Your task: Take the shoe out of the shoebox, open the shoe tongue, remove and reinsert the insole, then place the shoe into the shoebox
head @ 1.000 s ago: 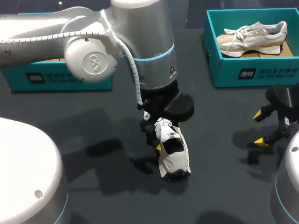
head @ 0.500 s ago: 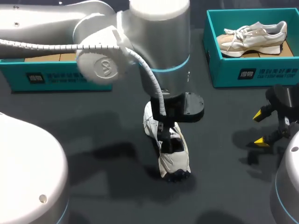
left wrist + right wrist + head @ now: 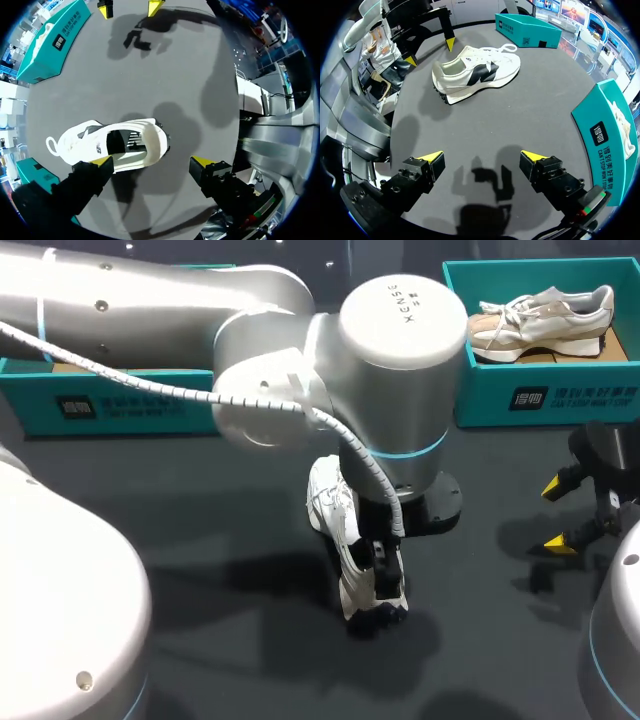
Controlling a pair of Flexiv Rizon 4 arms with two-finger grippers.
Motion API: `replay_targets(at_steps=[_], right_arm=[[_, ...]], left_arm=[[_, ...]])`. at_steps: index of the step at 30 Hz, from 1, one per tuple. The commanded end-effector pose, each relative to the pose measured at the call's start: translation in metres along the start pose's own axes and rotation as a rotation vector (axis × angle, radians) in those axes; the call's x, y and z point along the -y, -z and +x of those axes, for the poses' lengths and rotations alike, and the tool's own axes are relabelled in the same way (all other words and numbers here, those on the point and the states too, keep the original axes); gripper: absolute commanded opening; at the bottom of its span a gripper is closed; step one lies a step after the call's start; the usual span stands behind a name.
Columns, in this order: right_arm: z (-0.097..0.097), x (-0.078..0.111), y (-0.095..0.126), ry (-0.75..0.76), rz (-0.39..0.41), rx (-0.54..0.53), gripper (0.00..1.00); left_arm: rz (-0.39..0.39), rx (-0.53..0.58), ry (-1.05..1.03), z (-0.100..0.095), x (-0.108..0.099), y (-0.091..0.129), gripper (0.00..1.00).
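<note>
A white sneaker (image 3: 340, 540) with a dark side patch lies on the dark table, mid-field. My left arm (image 3: 400, 390) reaches over it and hides its wrist-end fingers in the head view. In the left wrist view my left gripper (image 3: 152, 161) is open just above the sneaker (image 3: 112, 145). One yellow tip sits beside the shoe's side and the other stands well clear past the heel. The shoe's mouth faces the camera. My right gripper (image 3: 557, 515) hangs open and empty at the table's right, with the sneaker (image 3: 477, 72) far ahead of it (image 3: 482, 156).
A teal shoebox (image 3: 540, 395) at the back right holds a beige sneaker (image 3: 545, 320). A second teal shoebox (image 3: 110, 405) stands at the back left, partly behind my left arm. Bare table lies between the white sneaker and the right gripper.
My left arm has turned its gripper above the sneaker, shifting it slightly sideways and lowering it a little. The sneaker and the right arm have stayed put.
</note>
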State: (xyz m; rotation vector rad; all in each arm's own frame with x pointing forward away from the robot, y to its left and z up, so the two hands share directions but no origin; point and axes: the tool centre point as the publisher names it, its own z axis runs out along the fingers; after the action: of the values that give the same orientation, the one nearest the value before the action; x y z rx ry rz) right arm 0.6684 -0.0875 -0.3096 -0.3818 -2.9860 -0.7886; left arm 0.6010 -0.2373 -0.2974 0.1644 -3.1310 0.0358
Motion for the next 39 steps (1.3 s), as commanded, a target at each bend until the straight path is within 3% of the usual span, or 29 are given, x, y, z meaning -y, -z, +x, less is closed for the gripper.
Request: replay_targets(at_steps=[1,10,17,39], right_arm=[[0.001,0.0,0.0,0.0,0.001,0.001,1.0],[0.001,0.0,0.0,0.0,0.001,0.001,1.0],[0.001,0.0,0.0,0.0,0.001,0.001,1.0],[0.001,0.0,0.0,0.0,0.001,0.001,1.0]], left_arm=[[-0.009,-0.016,0.015,-0.002,0.011,-0.021,0.97],[-0.003,-0.056,0.066,0.003,0.012,-0.043,0.78],[0.001,-0.054,0.103,0.009,0.008,-0.053,0.73],[0.003,-0.039,0.126,0.014,0.012,-0.081,0.7]])
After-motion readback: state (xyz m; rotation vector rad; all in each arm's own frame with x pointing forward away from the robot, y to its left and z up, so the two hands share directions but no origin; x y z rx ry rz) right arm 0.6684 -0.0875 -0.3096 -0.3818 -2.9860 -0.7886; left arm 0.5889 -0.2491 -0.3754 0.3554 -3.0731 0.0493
